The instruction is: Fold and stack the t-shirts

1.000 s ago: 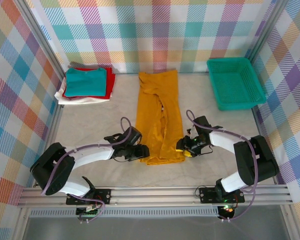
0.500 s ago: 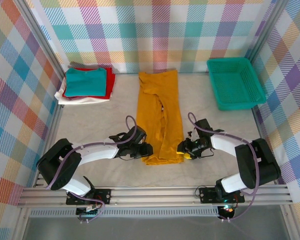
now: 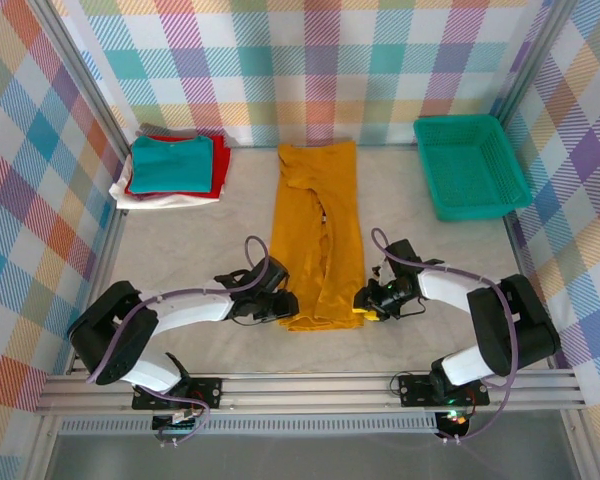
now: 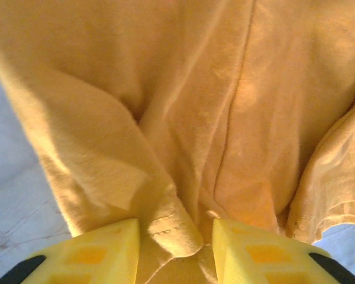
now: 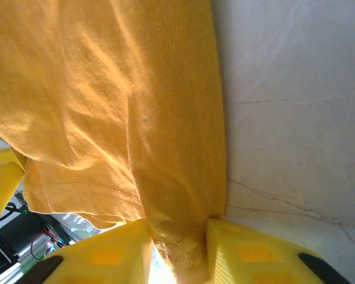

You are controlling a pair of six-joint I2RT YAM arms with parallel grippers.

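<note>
The mustard-yellow tee (image 3: pixel 318 230) lies in the middle of the surface (image 3: pixel 180 250) as a long narrow strip. Its long axis runs straight away from the arms, collar end toward the far wall and hem toward the near edge. The two claws sit at the hem end, one at each corner. The left claw (image 3: pixel 288 305) is at the near-left corner and the right claw (image 3: pixel 365 300) at the near-right corner, so each arm is the nearer one for its own side and the whole length of the shirt stretches ahead of both. In the left wrist view the hem is bunched into a fold that fills the gap between the yellow fingers, and that claw is still closing on the tee. The right wrist view shows the same: a gathered corner of hem lying between the closing fingers, with bare surface just beside it. How firm either hold will be cannot be told. Because the strip lies lengthwise in front of both claws, the coming move seems to call for carrying the hem forward along that axis, both corners kept level, to lay it over the far half. The stack of folded tees (image 3: pixel 172 168), teal tee (image 3: pixel 172 160) on top, waits at the far left, well apart from the strip. The green mesh basket (image 3: pixel 427 170) stands at the far right.
</note>
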